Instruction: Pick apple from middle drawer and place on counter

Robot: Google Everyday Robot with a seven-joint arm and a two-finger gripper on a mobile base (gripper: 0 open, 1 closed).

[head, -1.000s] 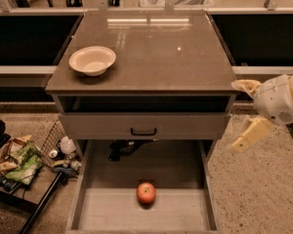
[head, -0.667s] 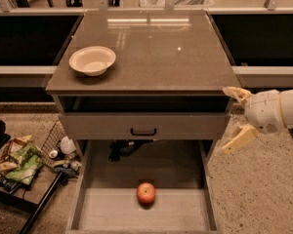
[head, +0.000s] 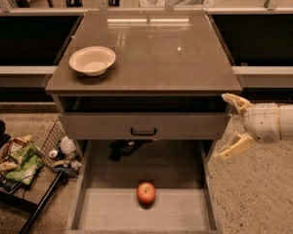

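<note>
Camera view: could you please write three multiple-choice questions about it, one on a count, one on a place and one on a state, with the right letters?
1. How many bowls stand on the counter?
A. one
B. two
C. three
2. Where does the apple lie?
A. on the counter
B. on the floor of the open middle drawer
C. in the bowl
3. In what state is the gripper?
A. shut on the apple
B. open and empty, right of the middle drawer
C. shut on the bowl
Answers: 1 A, a single cream bowl sits on the counter's left; 2 B, the apple rests on the pale drawer floor; 3 B, its fingers are spread with nothing between.
</note>
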